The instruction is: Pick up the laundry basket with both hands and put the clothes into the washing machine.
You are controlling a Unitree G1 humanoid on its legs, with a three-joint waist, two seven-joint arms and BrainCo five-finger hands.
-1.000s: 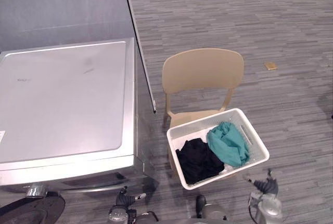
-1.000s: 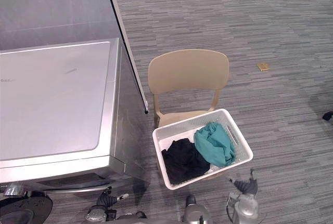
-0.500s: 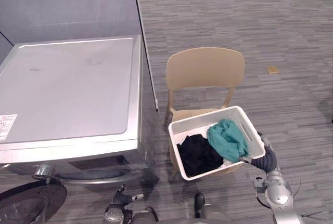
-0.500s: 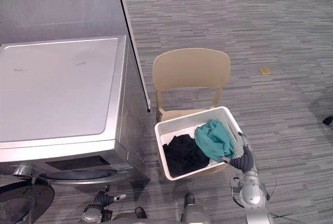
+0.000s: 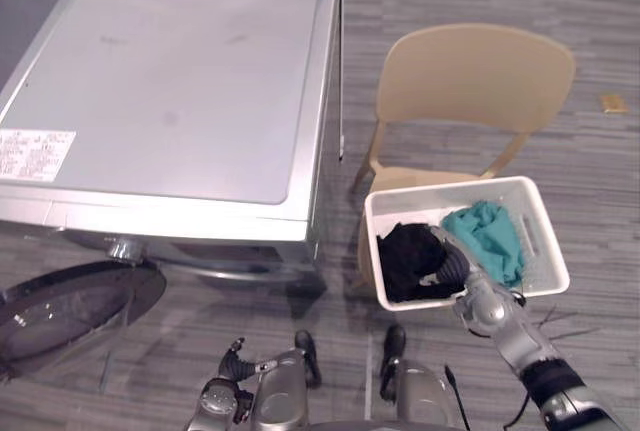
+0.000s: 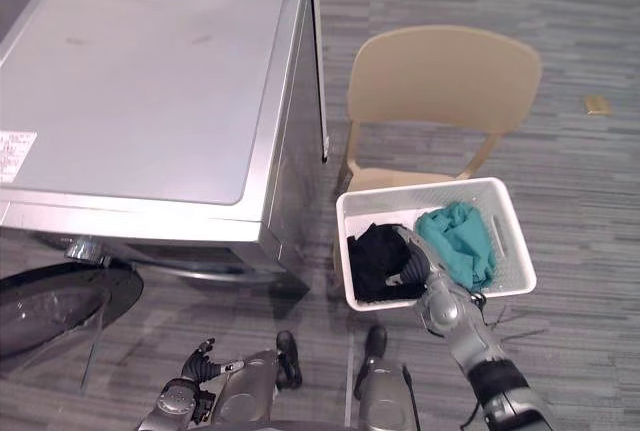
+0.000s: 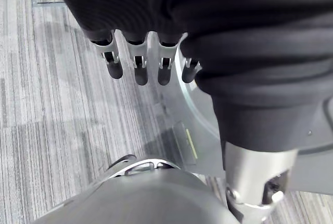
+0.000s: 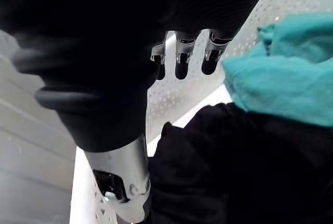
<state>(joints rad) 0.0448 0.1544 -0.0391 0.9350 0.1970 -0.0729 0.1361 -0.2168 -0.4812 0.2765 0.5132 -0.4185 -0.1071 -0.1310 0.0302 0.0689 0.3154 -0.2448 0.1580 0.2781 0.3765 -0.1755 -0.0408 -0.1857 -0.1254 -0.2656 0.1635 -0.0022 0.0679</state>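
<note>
A white perforated laundry basket (image 5: 548, 251) rests on the seat of a tan chair (image 5: 480, 76). Inside it lie a black garment (image 5: 408, 251) and a teal garment (image 5: 487, 234). My right hand (image 5: 452, 263) reaches in from the lower right over the basket's front rim and hovers above the black garment. In the right wrist view its fingers (image 8: 179, 52) are straight and hold nothing, with the black garment (image 8: 244, 167) and teal garment (image 8: 281, 78) just past them. My left hand (image 6: 198, 364) hangs low near the floor, and its fingers (image 7: 136, 63) are relaxed and empty.
The silver washing machine (image 5: 170, 81) stands to the left of the chair, its round dark door (image 5: 70, 311) swung open over the floor at the lower left. A thin partition edge (image 5: 341, 51) runs between machine and chair. A small tan object (image 5: 612, 103) lies on the floor at the far right.
The camera has tilted down and shifted. My right hand has moved from the basket's right rim to over its middle, above the black garment. The basket stays on the chair.
</note>
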